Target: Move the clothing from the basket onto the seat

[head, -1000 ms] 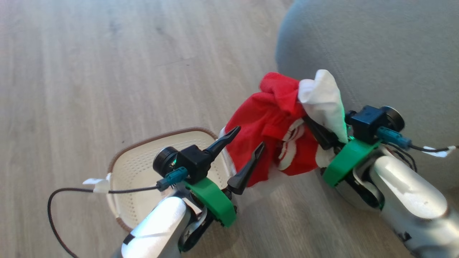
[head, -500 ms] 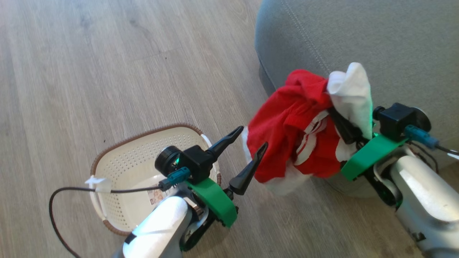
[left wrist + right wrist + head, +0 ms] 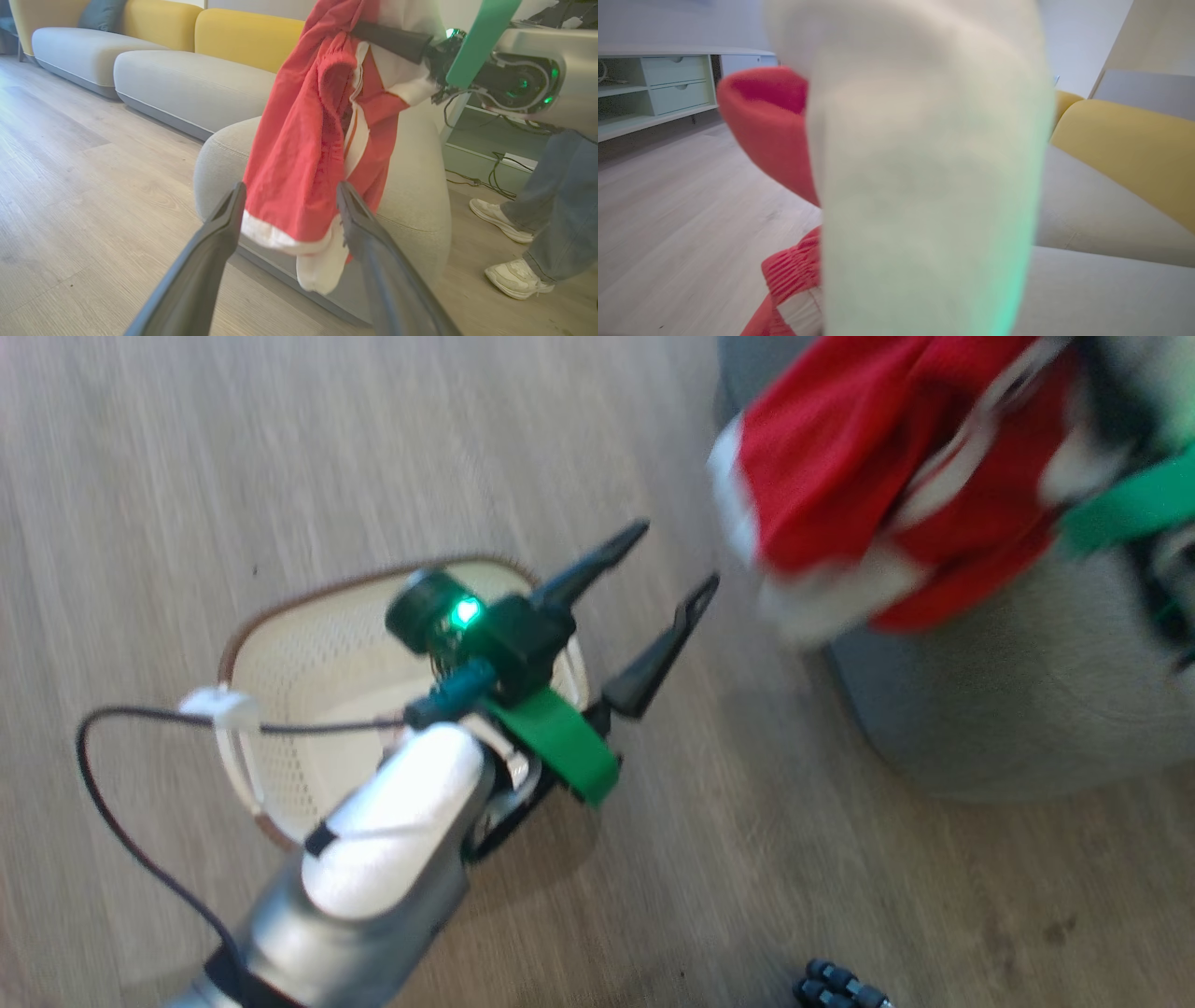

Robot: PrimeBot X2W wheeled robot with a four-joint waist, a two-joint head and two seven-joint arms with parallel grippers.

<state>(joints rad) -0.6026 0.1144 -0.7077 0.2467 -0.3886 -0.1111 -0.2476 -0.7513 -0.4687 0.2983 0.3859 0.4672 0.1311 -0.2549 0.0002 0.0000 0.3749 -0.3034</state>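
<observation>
A soft bundle of bright red clothing with white parts and striped trim [image 3: 868, 457] hangs in the air, gripped near its top by the right gripper [image 3: 373, 35]. That gripper's dark fingers are closed tight on the fabric, with their tips buried in a white fold. The bundle dangles in front of the rounded side of a large grey upholstered seat [image 3: 1027, 709], its white hem clear of the pale wooden floor [image 3: 280, 429].

The left gripper [image 3: 675, 553] has its two long dark fingers spread wide and holds nothing. In the blurred head view its tips point toward the clothing, with a gap between them.

A small cream-white perforated basket with a brown woven-look rim [image 3: 280, 681] stands on the floor beneath the left arm, apart from the clothing.

In the left wrist view, a person's jeans-clad leg [image 3: 560, 210] and pale trainers stand beside the seat.
</observation>
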